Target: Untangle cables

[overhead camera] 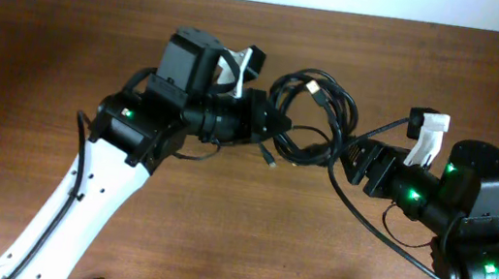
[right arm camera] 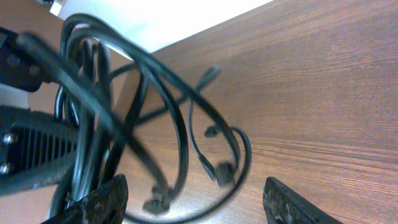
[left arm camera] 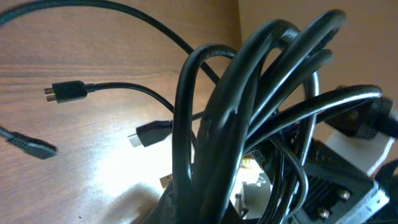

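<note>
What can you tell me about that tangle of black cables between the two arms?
The cables are thin, glossy and black, looped and bunched into one tangle over the wooden table. Small plug ends trail loose over the wood. The left gripper is shut on the bunch; the right gripper stands open close to the loops.

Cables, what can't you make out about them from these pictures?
Overhead: how many cables there are; the strands overlap and are too small.
Left wrist: the jaws of the left gripper, hidden behind the close bundle.
Right wrist: the plug ends, blurred; the bundle's left part, cut off by the edge.
</note>
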`<act>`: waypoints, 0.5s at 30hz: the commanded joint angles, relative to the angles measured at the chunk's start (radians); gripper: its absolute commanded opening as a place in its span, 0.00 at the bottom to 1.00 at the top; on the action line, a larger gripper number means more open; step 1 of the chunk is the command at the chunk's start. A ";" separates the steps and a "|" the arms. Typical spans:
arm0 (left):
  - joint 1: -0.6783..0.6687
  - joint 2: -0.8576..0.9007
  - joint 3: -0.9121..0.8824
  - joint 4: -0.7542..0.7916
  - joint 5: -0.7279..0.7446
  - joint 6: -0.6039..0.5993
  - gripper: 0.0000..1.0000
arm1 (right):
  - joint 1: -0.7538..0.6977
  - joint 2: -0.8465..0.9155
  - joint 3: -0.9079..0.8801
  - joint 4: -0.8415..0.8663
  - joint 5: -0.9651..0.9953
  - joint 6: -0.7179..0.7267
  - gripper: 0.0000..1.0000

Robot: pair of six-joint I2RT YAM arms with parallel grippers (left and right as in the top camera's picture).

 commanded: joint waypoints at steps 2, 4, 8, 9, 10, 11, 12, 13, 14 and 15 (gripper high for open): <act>-0.030 -0.001 0.006 0.009 0.019 -0.004 0.00 | 0.002 0.008 0.013 0.005 0.045 -0.020 0.68; -0.045 -0.001 0.006 0.009 0.049 0.026 0.00 | 0.002 0.012 0.013 0.006 0.054 -0.045 0.68; -0.051 -0.001 0.006 -0.003 0.230 0.160 0.00 | 0.002 0.016 0.013 0.003 0.100 -0.066 0.68; -0.051 -0.001 0.006 -0.002 0.257 0.167 0.00 | 0.002 0.016 0.013 0.004 0.109 -0.067 0.68; -0.051 -0.001 0.006 -0.001 0.273 0.170 0.00 | 0.002 0.016 0.013 0.003 0.122 -0.066 0.68; -0.051 -0.001 0.006 -0.003 0.279 0.170 0.00 | 0.002 0.016 0.013 0.003 0.132 -0.066 0.68; -0.051 -0.001 0.006 -0.007 0.280 0.181 0.00 | 0.002 0.016 0.013 0.003 0.133 -0.066 0.68; -0.051 -0.001 0.006 -0.014 0.286 0.216 0.00 | 0.001 0.016 0.013 0.004 0.133 -0.067 0.68; -0.051 -0.001 0.006 -0.036 0.289 0.288 0.00 | 0.001 0.016 0.013 0.003 0.150 -0.067 0.68; -0.051 -0.001 0.006 -0.050 0.289 0.331 0.00 | 0.001 0.016 0.013 0.002 0.165 -0.067 0.68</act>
